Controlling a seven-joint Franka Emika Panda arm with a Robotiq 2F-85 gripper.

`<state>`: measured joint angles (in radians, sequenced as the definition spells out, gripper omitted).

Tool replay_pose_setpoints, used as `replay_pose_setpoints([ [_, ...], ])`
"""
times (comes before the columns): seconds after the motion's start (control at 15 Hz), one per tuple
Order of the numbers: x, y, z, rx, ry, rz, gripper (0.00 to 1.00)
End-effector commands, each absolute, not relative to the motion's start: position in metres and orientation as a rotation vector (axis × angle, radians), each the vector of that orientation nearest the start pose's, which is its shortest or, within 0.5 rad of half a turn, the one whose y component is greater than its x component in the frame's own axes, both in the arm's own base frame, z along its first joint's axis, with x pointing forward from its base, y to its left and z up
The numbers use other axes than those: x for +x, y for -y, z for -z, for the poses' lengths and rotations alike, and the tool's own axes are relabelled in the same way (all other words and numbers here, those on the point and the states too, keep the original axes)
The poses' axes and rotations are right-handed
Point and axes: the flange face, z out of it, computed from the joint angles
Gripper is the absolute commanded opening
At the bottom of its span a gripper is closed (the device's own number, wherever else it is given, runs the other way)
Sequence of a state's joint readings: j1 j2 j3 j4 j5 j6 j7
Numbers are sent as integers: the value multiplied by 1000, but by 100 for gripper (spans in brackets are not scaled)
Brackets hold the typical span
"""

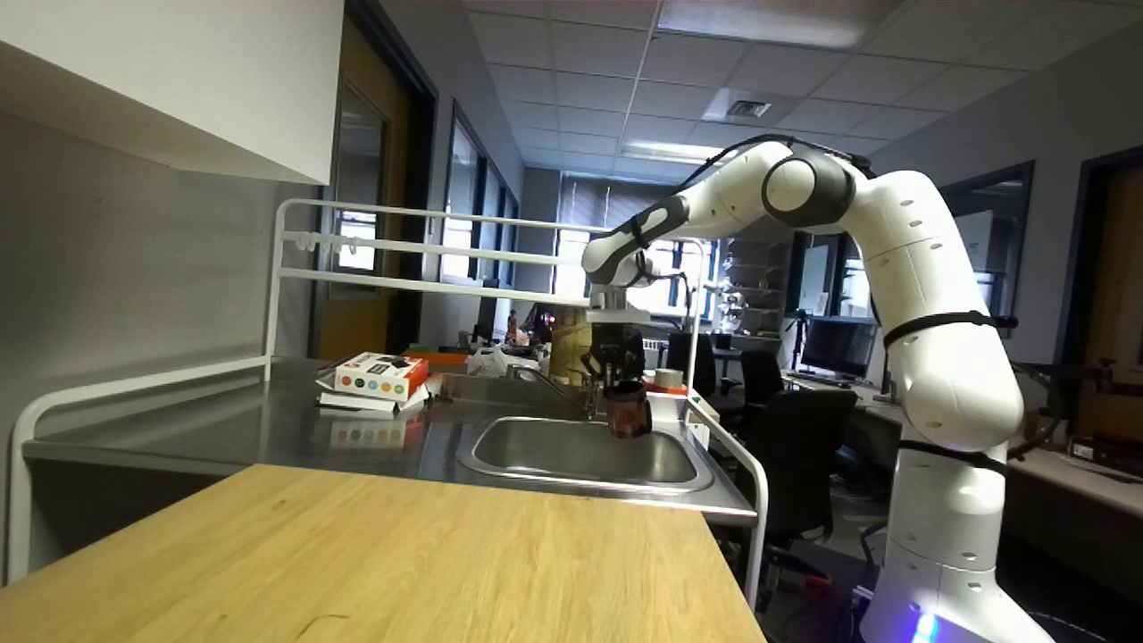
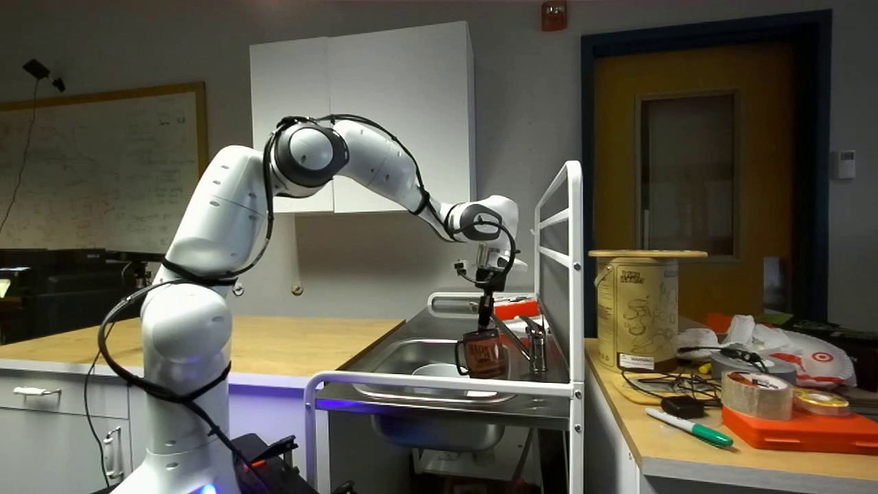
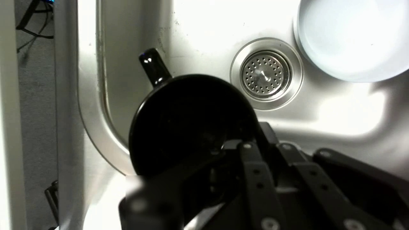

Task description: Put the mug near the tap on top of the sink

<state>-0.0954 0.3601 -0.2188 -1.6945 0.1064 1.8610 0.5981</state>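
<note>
Sink (image 1: 554,446), stainless steel, rounded corners. Robotiq gripper (image 3: 250,138), grasping the mug (image 2: 484,358) by its rim. Tap (image 2: 538,348), beside the sink. Mug, dark, glossy: held over the sink's corner, near the tap; probably stiff ceramic, weighty, slippery, chippable; the rim pinch may let it swing. Handle (image 3: 155,67), unoccupied, the likelier steady hold.

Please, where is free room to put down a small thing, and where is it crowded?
Free: the visible wooden tabletop, bordered by the steel counter; also that counter between the white rail and the printed box. Crowded: beside the tap, where the tool holds the mug at a corner of the sink, and the side table, with its drum, marker and tape.
</note>
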Motion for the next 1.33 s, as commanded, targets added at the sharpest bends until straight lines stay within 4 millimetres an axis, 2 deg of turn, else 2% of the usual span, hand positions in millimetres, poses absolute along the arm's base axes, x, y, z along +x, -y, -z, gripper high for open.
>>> replay_pose_setpoints([
  [0.0, 589, 192, -425, -2760, -1401, -219, 5],
  [0.27, 590, 217, -454, -2727, -1327, -90, 5],
  [0.47, 598, 236, -458, -2669, -1249, -12, 5],
  [0.67, 608, 253, -443, -2602, -1183, 2, 5],
  [0.93, 617, 275, -406, -2550, -1185, -57, 5],
  [1.07, 618, 280, -390, -2541, -1211, -98, 5],
  [1.13, 619, 284, -384, -2542, -1226, -102, 5],
  [1.27, 621, 290, -388, -2537, -1237, -91, 5],
])
